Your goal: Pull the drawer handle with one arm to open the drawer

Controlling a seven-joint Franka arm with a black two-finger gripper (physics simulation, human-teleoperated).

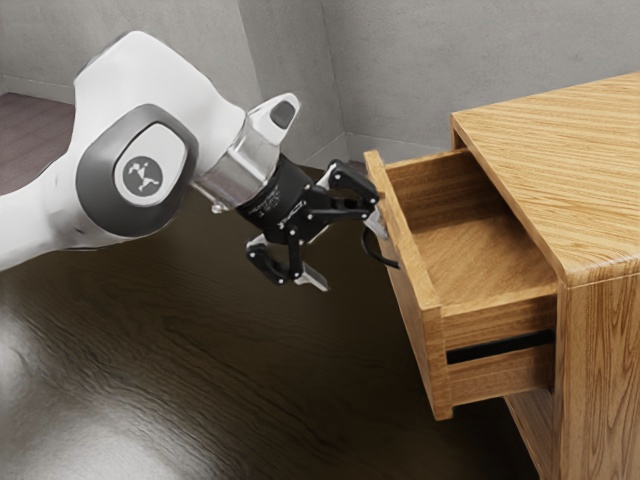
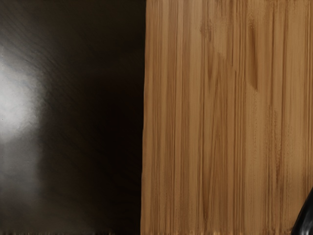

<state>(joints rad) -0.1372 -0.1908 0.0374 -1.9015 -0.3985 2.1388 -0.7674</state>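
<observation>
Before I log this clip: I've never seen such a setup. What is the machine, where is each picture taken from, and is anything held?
This is a simulated white robot arm ending in a black two-finger gripper. The exterior view comes from a camera beside the arm; the wrist view from a camera on its hand, close up on a wooden panel, probably the drawer front, with dark floor beside it. In the exterior view a wooden cabinet stands on the right, its drawer pulled well out. The fingers stand apart, so nothing is held; one fingertip sits by the small black handle, and I can't tell whether it touches.
</observation>
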